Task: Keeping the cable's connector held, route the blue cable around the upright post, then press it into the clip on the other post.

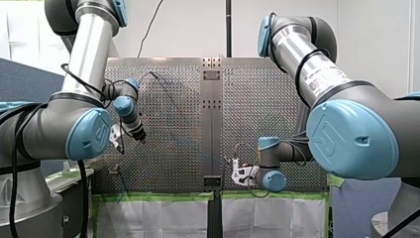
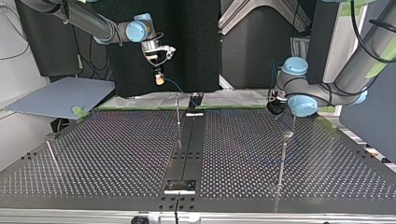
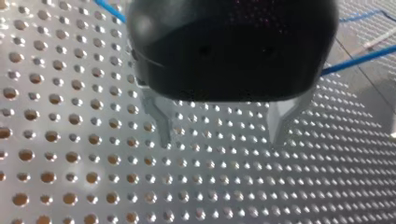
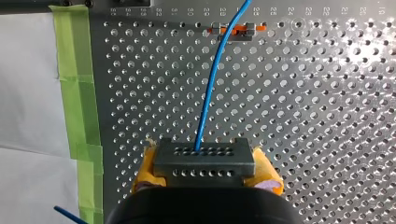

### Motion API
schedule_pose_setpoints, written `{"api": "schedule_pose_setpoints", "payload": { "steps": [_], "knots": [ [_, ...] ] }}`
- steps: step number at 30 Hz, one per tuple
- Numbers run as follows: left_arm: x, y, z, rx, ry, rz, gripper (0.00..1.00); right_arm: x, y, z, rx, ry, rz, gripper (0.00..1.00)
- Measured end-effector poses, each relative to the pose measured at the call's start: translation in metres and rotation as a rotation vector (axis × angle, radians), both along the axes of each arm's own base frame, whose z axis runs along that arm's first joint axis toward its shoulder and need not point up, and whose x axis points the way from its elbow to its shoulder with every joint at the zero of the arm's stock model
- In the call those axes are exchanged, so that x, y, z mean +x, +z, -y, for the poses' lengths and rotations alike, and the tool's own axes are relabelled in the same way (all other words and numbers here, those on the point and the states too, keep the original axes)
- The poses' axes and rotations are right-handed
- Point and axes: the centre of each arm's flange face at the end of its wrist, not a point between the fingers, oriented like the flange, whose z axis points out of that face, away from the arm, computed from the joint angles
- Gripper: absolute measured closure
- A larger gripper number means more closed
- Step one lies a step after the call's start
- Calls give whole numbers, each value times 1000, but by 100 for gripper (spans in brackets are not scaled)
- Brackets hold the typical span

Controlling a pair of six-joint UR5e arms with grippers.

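Barely begun: right gripper (image 4: 205, 166) pinches connector (image 4: 204, 158) btwn its pads, left gripper (image 3: 219, 137) spread & empty; blue cable (image 4: 210, 88) looks unrouted, unclipped.

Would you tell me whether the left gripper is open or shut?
Open: the left gripper shows its metal fingers well apart, nothing between them.

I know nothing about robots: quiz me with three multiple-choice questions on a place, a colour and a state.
1. The dark grey connector block is: A) on the floor B) in my right gripper C) hanging from a post.
2. The tape strip along the perforated metal table's edge is: A) red B) green C) white.
3. State of my left gripper: A) open, empty B) shut on cable C) shut on tape.
Answers: B, yellow pads clamp it; B, it shows green; A, fingers apart, nothing between.
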Motion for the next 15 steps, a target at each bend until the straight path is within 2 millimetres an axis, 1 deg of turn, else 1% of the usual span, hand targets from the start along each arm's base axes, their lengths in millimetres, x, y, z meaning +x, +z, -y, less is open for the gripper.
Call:
{"api": "schedule_pose_setpoints", "payload": {
  "steps": [10,15],
  "knots": [
    [13,3,-3,-85,43,95,0,0,0,0,1,2,0,100],
    [11,-3,-5,-134,62,119,0,-1,0,0,1,0,0,100]
  ]
}}
